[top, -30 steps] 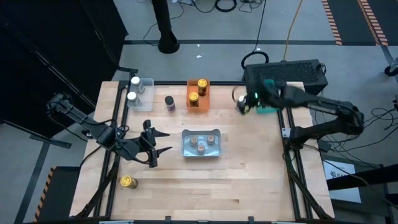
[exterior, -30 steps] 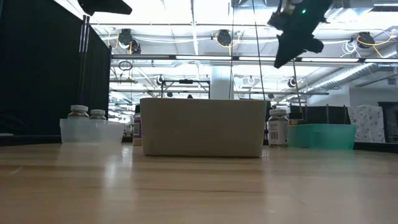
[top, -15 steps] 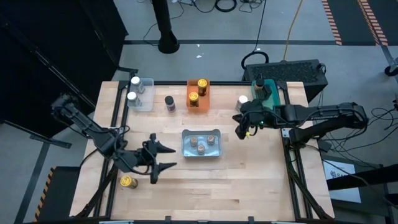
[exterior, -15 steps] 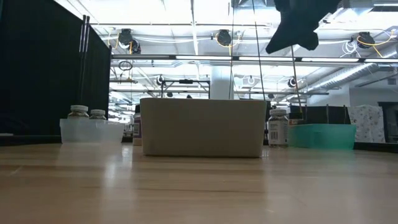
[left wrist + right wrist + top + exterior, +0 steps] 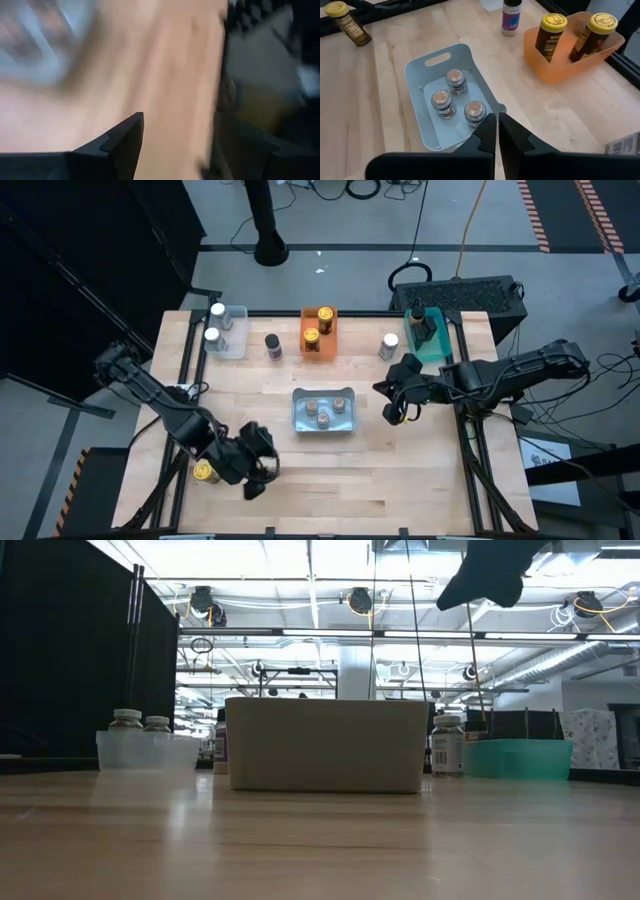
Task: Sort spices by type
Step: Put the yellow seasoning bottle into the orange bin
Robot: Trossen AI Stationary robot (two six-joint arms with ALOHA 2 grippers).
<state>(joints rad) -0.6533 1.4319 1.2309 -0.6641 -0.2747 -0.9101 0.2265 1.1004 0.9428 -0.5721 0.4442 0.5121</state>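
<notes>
The left gripper (image 5: 255,470) hangs open just beside a gold-lidded spice jar (image 5: 205,472) near the table's front-left edge. Three brown-lidded jars (image 5: 455,96) sit in the grey tray (image 5: 300,423). The right gripper (image 5: 393,402), fingers pressed together, empty, hovers right of it.

The left arm reaches in from the left edge of the table (image 5: 420,470), and the left gripper (image 5: 255,470) is raised near the front left corner; its fingers stand apart. The right arm comes from the right edge, and the right gripper (image 5: 392,402) hangs above the table with its fingers pressed together, holding nothing.
</notes>
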